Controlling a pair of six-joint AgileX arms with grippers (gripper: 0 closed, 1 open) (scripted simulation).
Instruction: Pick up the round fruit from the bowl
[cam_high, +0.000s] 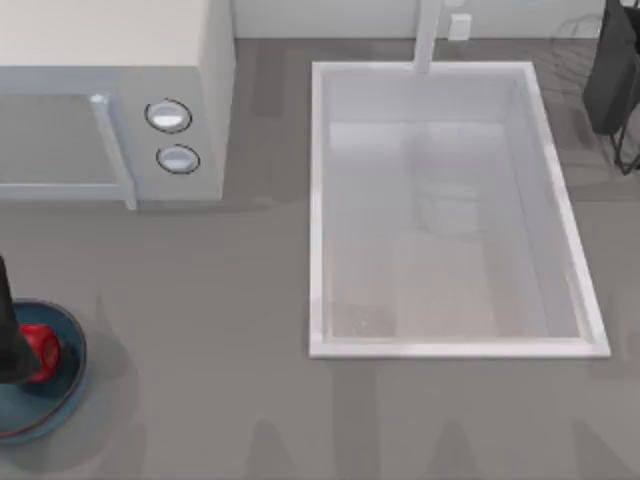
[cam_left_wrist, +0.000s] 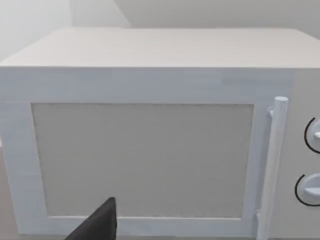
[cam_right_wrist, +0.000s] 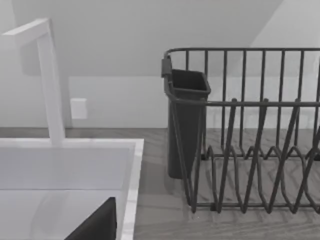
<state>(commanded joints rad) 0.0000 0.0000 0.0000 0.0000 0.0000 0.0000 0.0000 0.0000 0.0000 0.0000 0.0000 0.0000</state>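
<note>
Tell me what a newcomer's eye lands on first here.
Most striking is the red round fruit in the blue bowl at the table's left edge, with the left gripper right beside it. Then the big white sink right of centre, and the white microwave at upper left.

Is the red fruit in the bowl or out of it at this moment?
In the bowl. The top view shows the red fruit inside the blue bowl, with the left arm beside it.
</note>
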